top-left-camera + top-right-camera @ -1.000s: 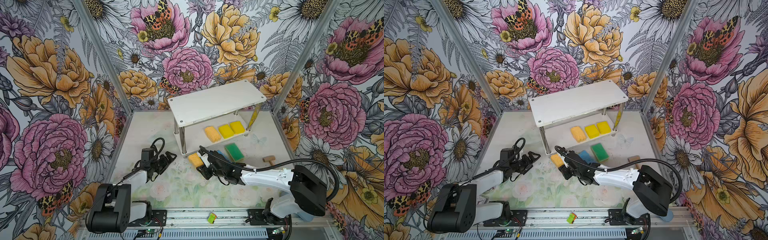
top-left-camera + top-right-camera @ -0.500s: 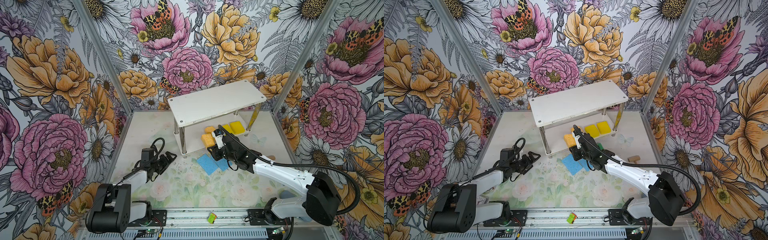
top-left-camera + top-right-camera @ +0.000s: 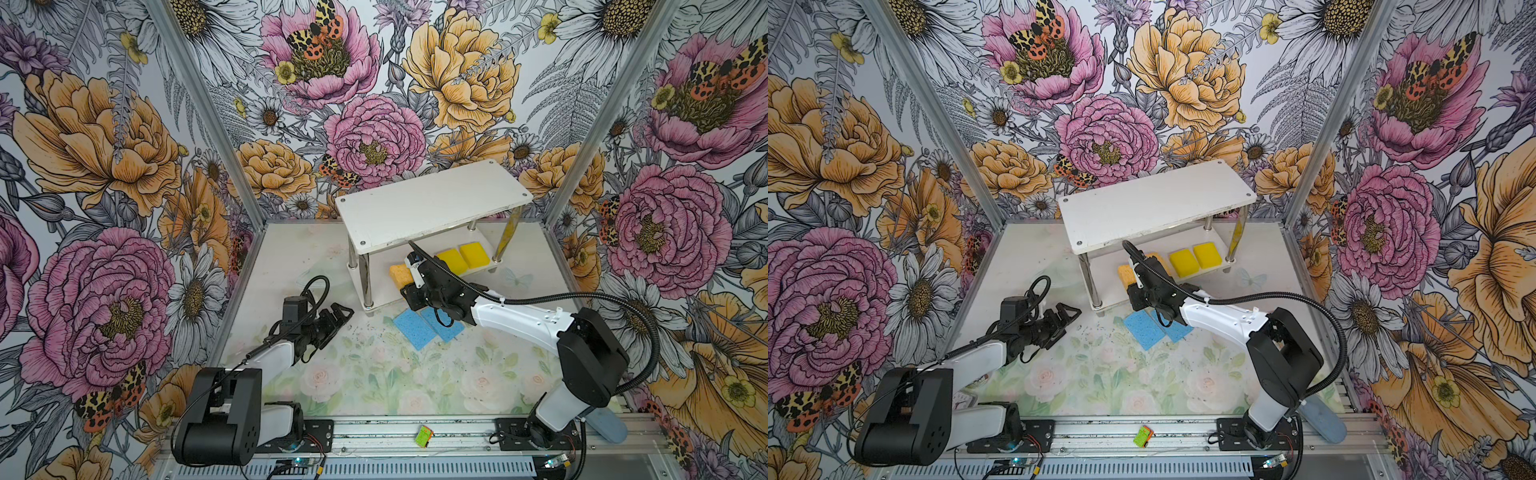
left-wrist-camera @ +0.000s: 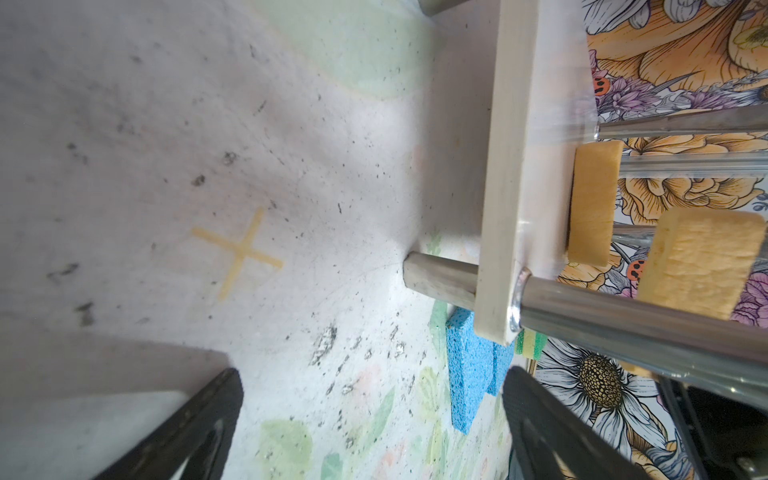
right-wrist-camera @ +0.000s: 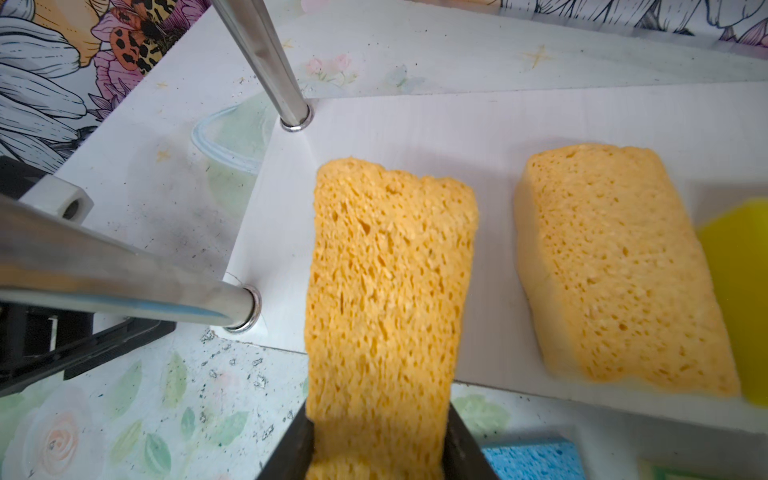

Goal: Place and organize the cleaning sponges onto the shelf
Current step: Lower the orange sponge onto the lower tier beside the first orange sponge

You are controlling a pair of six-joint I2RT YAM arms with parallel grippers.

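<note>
right tool (image 5: pixel 376 453) narrow, gripping orange sponge (image 5: pixel 386 291) over shelf (image 3: pixel 432 203) lower board, front-left corner. already on board: other orange (image 5: pixel 619 270), two yellows (image 3: pixel 453 261). two blues (image 3: pixel 412 329) on table (image 3: pixel 374 374) at shelf front, unplaced; green (image 4: pixel 531 345) glimpsed behind. left tool (image 3: pixel 340 312) wide, empty.

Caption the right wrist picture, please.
Right claw holds a porous orange sponge over the shelf's lower board, beside its twin.
</note>
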